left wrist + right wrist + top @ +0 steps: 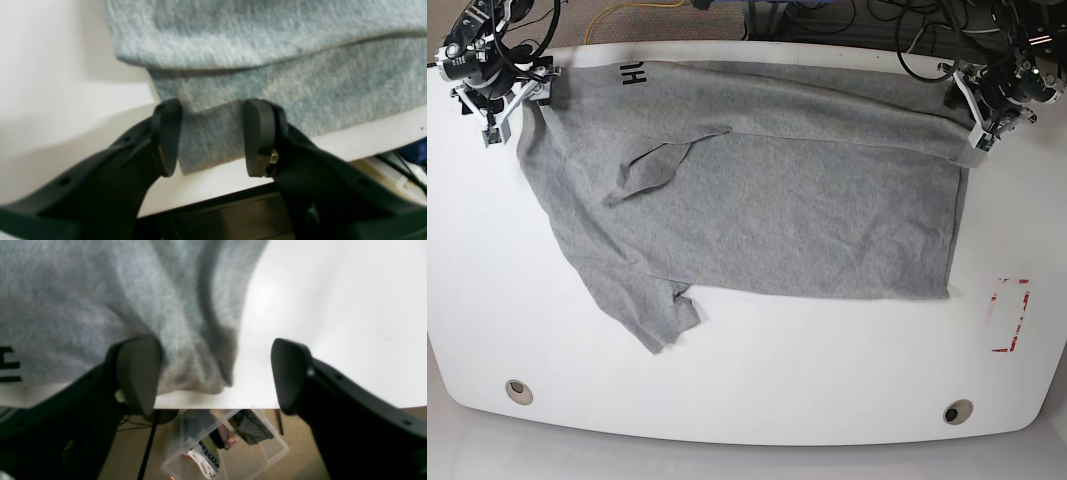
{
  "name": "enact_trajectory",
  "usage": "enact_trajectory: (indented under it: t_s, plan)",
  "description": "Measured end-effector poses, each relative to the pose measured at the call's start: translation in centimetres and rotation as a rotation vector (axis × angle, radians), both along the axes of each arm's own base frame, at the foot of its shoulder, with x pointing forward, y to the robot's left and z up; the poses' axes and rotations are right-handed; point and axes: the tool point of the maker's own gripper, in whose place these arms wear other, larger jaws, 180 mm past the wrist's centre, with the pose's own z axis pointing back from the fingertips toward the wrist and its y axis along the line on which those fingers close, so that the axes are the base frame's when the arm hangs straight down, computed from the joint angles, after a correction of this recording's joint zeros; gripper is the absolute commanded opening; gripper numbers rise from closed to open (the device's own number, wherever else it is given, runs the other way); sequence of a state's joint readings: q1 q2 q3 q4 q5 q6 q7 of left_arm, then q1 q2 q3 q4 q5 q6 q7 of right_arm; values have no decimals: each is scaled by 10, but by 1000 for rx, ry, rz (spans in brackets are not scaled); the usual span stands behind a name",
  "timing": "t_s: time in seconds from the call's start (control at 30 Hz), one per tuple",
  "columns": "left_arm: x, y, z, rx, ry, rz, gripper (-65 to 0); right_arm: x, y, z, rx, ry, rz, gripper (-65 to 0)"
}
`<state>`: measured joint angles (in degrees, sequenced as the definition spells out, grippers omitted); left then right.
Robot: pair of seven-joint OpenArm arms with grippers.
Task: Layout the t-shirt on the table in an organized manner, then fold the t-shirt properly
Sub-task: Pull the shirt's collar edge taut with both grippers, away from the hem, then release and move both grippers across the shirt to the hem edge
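A grey t-shirt (777, 210) lies spread on the white table (777, 400), with one sleeve folded over its body and black lettering near the far edge. At the far right of the base view, my left gripper (975, 125) is at a corner of the shirt. In the left wrist view a layered corner of the t-shirt (267, 50) sits between the parted fingers of the left gripper (211, 136), which is open. At the far left, my right gripper (512, 105) is also at the cloth. In the right wrist view the right gripper (213, 373) stands wide open astride a bunched edge of the t-shirt (83, 300) at the table (333, 306) rim.
A red-outlined rectangle mark (1011, 315) is at the right side of the table. Two round grommet holes (518, 390) (957, 411) sit near the front edge. A clear bin (227, 443) with clothes stands on the floor below the table edge. Cables (847, 15) run behind the table.
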<state>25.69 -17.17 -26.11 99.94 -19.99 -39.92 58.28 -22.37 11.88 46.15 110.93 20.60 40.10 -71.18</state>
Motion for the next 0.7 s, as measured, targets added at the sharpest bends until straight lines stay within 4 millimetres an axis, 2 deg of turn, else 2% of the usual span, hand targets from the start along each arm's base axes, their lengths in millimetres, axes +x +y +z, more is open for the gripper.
enact_trajectory:
  t_s: [0.2, 0.37, 0.53, 0.7]
  plan:
    - [-4, 4, 1, 10, 11, -10, -379, -5, -2, 1, -13, 20, 0, -154]
    - [-11, 4, 4, 30, 24, -29, -379, 3, -3, 12, -41, -9, 19, -154]
    - [-16, 2, 15, 82, 30, -68, -378, 21, -7, 21, -54, -56, 17, -154]
    - [2, -4, 32, 91, -44, -93, -376, 50, -5, 34, -51, -137, 20, -154]
